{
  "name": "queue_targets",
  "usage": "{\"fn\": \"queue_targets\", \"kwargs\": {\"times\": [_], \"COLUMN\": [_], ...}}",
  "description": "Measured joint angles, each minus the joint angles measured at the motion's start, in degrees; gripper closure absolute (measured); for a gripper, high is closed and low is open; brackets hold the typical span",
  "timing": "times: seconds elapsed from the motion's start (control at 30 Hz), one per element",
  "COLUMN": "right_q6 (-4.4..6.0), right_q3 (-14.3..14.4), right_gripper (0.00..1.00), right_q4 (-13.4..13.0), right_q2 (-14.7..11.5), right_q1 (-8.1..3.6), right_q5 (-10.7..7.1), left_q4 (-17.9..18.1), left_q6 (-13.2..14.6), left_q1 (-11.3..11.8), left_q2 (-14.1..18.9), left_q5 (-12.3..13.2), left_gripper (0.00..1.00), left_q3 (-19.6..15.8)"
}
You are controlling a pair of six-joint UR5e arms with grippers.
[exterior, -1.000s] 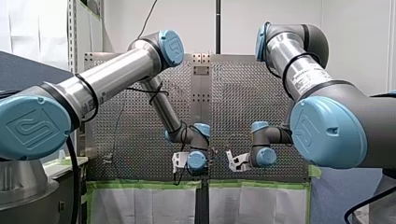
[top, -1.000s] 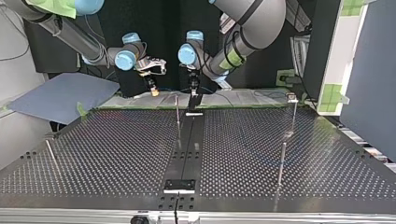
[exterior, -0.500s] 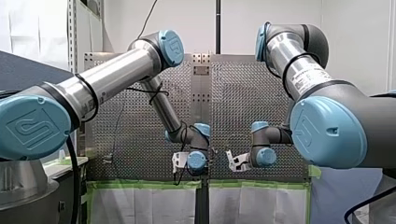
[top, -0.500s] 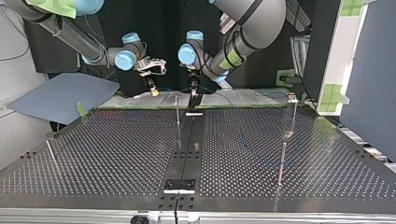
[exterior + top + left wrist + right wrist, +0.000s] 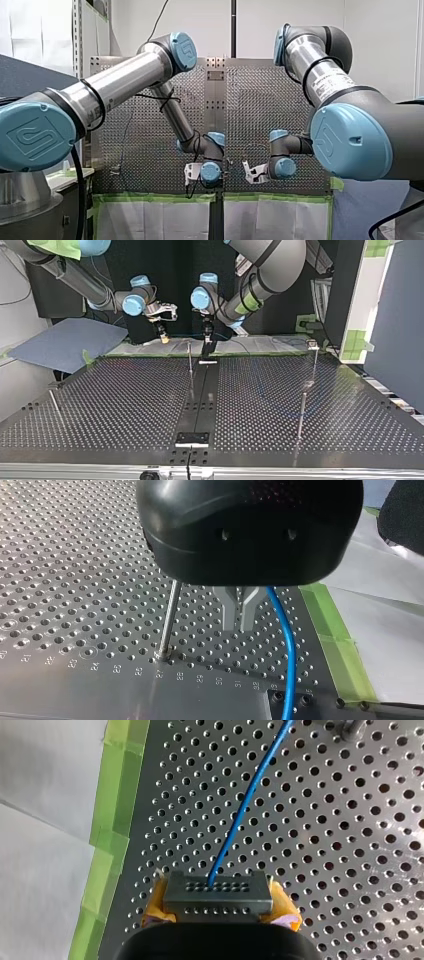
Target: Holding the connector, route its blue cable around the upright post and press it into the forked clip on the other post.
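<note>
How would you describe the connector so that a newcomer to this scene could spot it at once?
In the right wrist view, start at the perforated table beside its green tape strip. There my right gripper clamps the connector between yellow pads: a dark grey rectangular block with rows of tiny holes. It alone has the blue cable running out of it.

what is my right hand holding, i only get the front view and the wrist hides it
observer: your right hand grips a dark connector between its yellow pads
operator: where does the cable run from there
observer: the blue cable leaves the connector's face and runs ahead over the perforated table
operator: is it round the post
observer: in the left wrist view it passes beside your left hand; the upright post stands on the hand's other side, apart from it
</note>
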Motion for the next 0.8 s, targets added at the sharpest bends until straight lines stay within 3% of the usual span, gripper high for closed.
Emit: {"fn": "queue_targets", "kwargs": {"times": [0.8], "right_q6": [0.33], "right_q3": [-1.09], "right_gripper": [1.00], "right_q4": [0.76], "right_q2": [0.01], "right_q1": [-0.44], "right_q5": [0.79], "left_q4": [-0.01], "left_q6": [0.00], "left_q1": [0.01], "left_q2": [0.00], "left_q5": [-0.02], "left_gripper": [0.97], "left_q3": [0.00]}}
